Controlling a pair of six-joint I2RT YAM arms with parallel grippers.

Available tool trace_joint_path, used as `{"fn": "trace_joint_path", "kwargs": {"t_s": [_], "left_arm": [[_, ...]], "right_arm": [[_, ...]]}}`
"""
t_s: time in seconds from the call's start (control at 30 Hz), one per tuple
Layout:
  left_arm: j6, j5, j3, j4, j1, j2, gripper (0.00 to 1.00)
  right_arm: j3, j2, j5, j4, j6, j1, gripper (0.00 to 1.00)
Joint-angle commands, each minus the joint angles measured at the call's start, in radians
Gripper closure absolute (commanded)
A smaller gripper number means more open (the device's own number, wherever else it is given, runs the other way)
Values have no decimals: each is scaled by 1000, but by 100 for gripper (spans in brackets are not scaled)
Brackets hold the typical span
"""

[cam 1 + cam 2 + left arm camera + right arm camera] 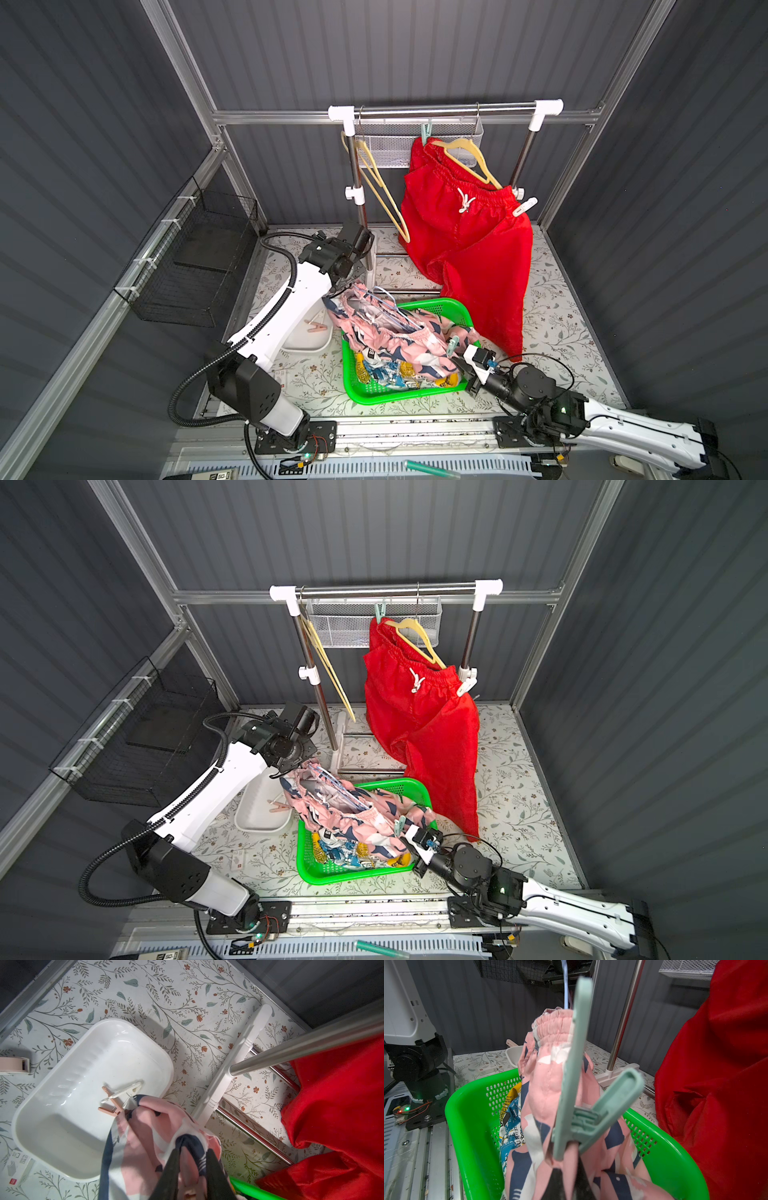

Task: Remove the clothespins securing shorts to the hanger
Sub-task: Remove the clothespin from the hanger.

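— Mint clothespin (577, 1088), where is it?
— Clipped on the pink shorts (544, 1095), draped over the green basket (463, 1105). My right gripper (570, 1182) is clenched on the fabric just beneath it; my left gripper (192, 1169) pinches the same shorts' other end.
— Others?
— Two pegs (119, 1093) lie in the white tray (62, 1076); red shorts (465, 232) hang on the rack (444, 110), a white clothespin (524, 206) at the waistband.

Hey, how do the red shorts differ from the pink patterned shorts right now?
The red shorts are plain; the pink shorts carry a navy and white print. The red shorts hang from a yellow hanger on the rail; the pink shorts sag over the green basket. No gripper touches the red shorts; the left gripper and right gripper both pinch the pink shorts. Both have gathered elastic waists.
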Motion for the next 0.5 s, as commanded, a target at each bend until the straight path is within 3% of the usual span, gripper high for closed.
{"fn": "trace_joint_path", "kwargs": {"t_s": [0.0, 0.23, 0.47], "left_arm": [[41, -43, 55, -40, -3, -20, 81], [118, -37, 160, -88, 15, -6, 82], [198, -59, 164, -111, 86, -13, 82]], "right_arm": [[-2, -3, 34, 43, 1, 3, 100], [-1, -2, 45, 39, 6, 3, 100], [1, -6, 64, 31, 13, 2, 100]]}}
